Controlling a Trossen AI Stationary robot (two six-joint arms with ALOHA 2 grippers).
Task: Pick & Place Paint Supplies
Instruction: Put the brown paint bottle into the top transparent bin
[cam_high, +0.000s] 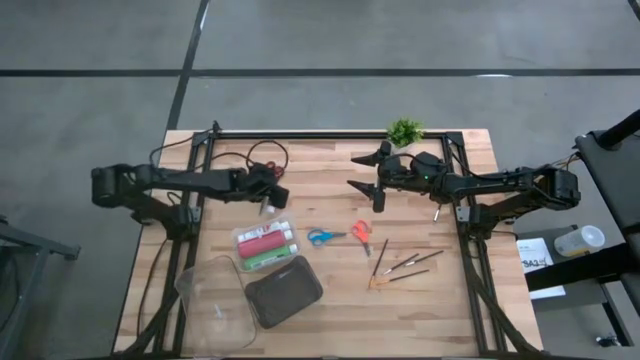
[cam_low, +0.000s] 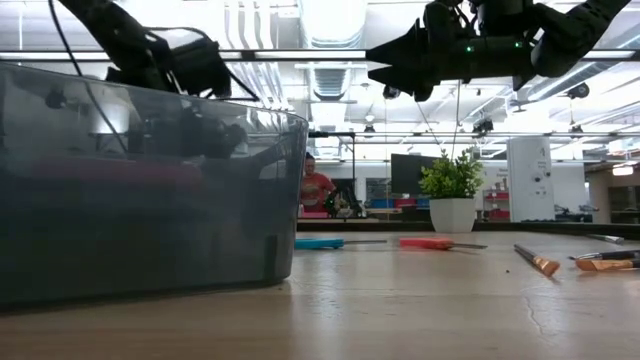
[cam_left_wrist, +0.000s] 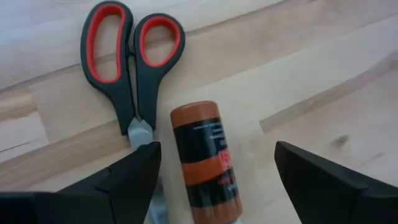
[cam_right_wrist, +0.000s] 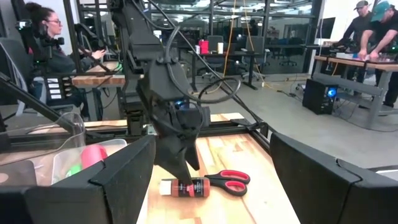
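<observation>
My left gripper (cam_left_wrist: 216, 149) is open and low over the table's far left part (cam_high: 268, 197). Its fingers stand on either side of an orange-brown paint tube with a black label (cam_left_wrist: 203, 160), which lies flat on the wood. Red-handled scissors (cam_left_wrist: 129, 61) lie just beyond that tube. Red and green tubes lie in a small clear box (cam_high: 265, 244). Blue scissors (cam_high: 322, 237), orange scissors (cam_high: 361, 234) and several thin brushes (cam_high: 402, 264) lie on the table's middle. My right gripper (cam_high: 362, 172) hangs open in the air above the far middle, holding nothing.
A small potted plant (cam_high: 405, 130) stands at the far edge, close behind my right gripper. A large clear plastic box (cam_high: 212, 291) and a dark grey case (cam_high: 284, 291) sit near the front left. People work at desks in the room beyond (cam_right_wrist: 367, 28).
</observation>
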